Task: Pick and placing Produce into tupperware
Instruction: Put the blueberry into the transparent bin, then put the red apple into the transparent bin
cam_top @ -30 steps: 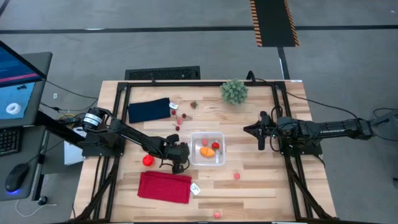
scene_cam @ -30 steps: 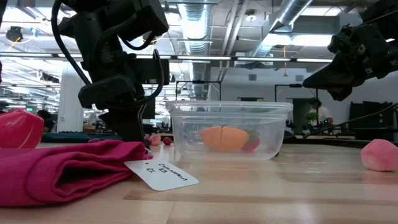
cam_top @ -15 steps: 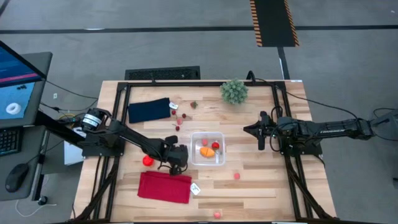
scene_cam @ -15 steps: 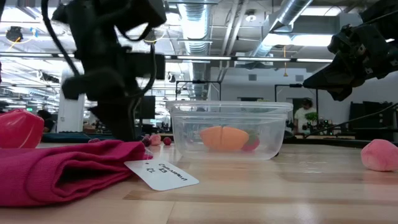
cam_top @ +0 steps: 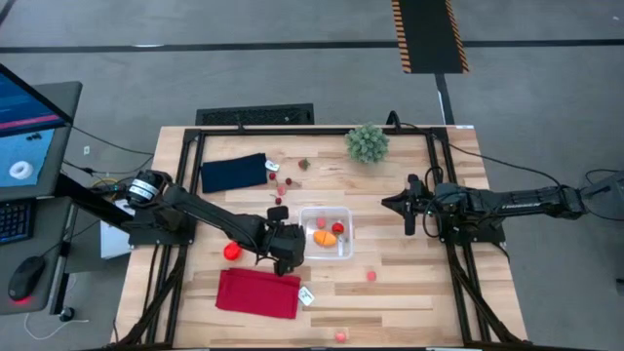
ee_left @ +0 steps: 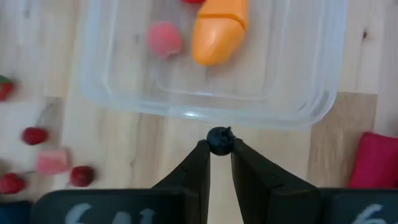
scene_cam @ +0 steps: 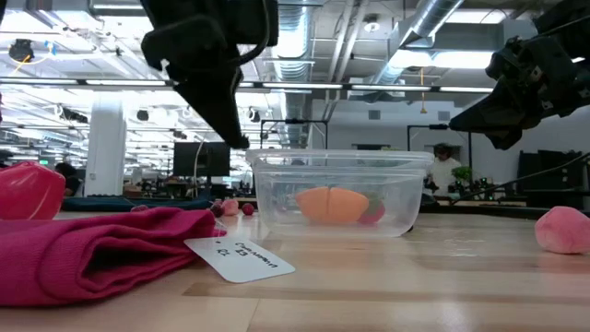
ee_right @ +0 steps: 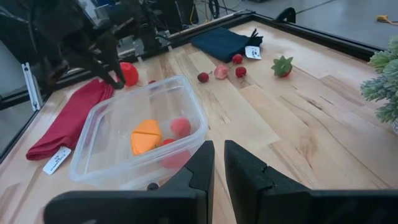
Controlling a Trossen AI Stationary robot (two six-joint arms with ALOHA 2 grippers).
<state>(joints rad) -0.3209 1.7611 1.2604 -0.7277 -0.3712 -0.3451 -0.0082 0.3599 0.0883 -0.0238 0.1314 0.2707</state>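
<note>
Tupperware lies just ahead of the left claw, whose nearly shut fingers pinch a small dark berry short of the near rim. The right claw, shut and empty, waits well apart.

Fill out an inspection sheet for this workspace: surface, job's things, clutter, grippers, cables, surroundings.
Surface: wooden table in a black frame.
Job's things: clear tupperware at the centre, holding an orange piece, a pink piece and a red one; loose produce lies near the navy cloth, with more toward the near edge.
Clutter: red cloth with a tag, green plant ball.
Grippers: left gripper at the tupperware's left wall, shut on a small dark item; right gripper shut, waiting right of the tupperware.
Cables: run off both table sides.
Surroundings: monitor, keyboard and mouse at left; a person far behind in the low view.
</note>
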